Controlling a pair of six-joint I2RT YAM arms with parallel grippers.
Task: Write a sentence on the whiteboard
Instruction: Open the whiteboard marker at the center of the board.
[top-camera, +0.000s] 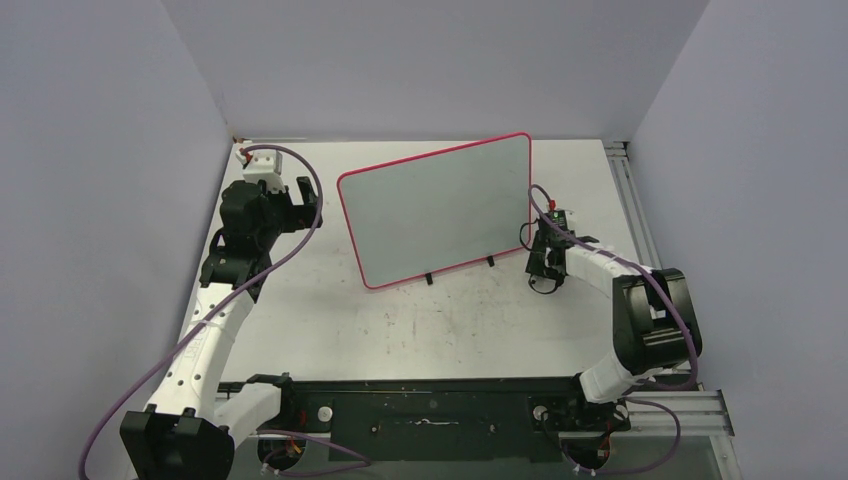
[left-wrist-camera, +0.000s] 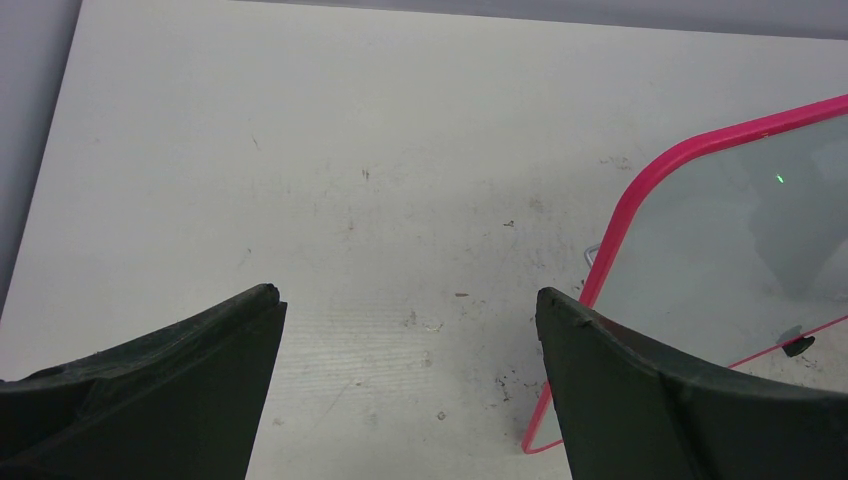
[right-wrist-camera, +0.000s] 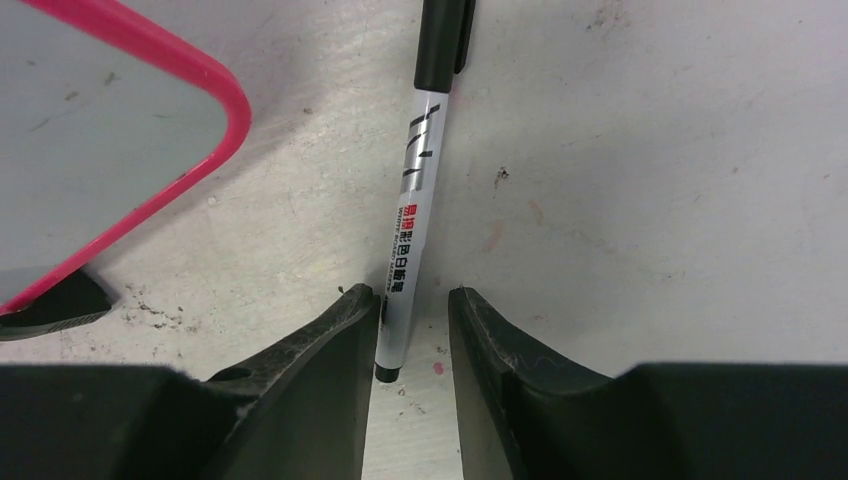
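The whiteboard (top-camera: 440, 205) sits toward the far edge of the table (top-camera: 400, 330), about midway between its left and right edges. It is turned askew, with its small black feet on the near side. Its face is blank, so no writing has begun.

The step in hand is picking up the whiteboard marker (right-wrist-camera: 412, 210). It lies flat on the table just off the board's near right corner, toward the table's right edge, with its black cap on and pointing away from the wrist.

The right gripper (right-wrist-camera: 412, 293) is low over the marker, its fingers a little apart on either side of the tail end. It is not yet clamped: one finger is almost against the barrel and the other has a clear gap.

To grip well, I would centre the jaws first so both pads meet the barrel together. Otherwise the nearer finger will likely push the round barrel sideways across the table. Only the last bit of the tail lies between the fingers, so reaching further along the barrel should give a steadier hold for writing. Keep the fingers square to it.

The left gripper (left-wrist-camera: 408, 295) hangs beside the board's left edge with its fingers wide apart, holding nothing. It looks free to pull the cap off afterwards.
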